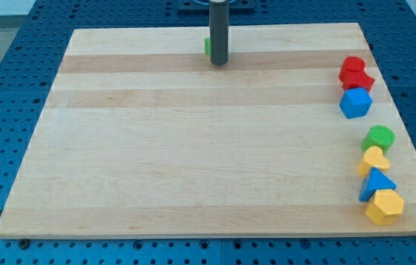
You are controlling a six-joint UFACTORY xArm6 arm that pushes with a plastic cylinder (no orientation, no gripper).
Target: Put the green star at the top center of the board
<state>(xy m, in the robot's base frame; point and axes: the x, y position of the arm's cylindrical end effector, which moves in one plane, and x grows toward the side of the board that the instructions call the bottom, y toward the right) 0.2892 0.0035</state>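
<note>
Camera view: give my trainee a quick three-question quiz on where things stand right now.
1. True or false: the green star sits near the board's top centre, mostly hidden behind my tip.
2. Which block is lowest on the view's right? A) blue cube B) yellow hexagon C) green cylinder
3. Fill in: the two red blocks lie just above the ____ cube.

Key: 1 true; 2 B; 3 blue.
</note>
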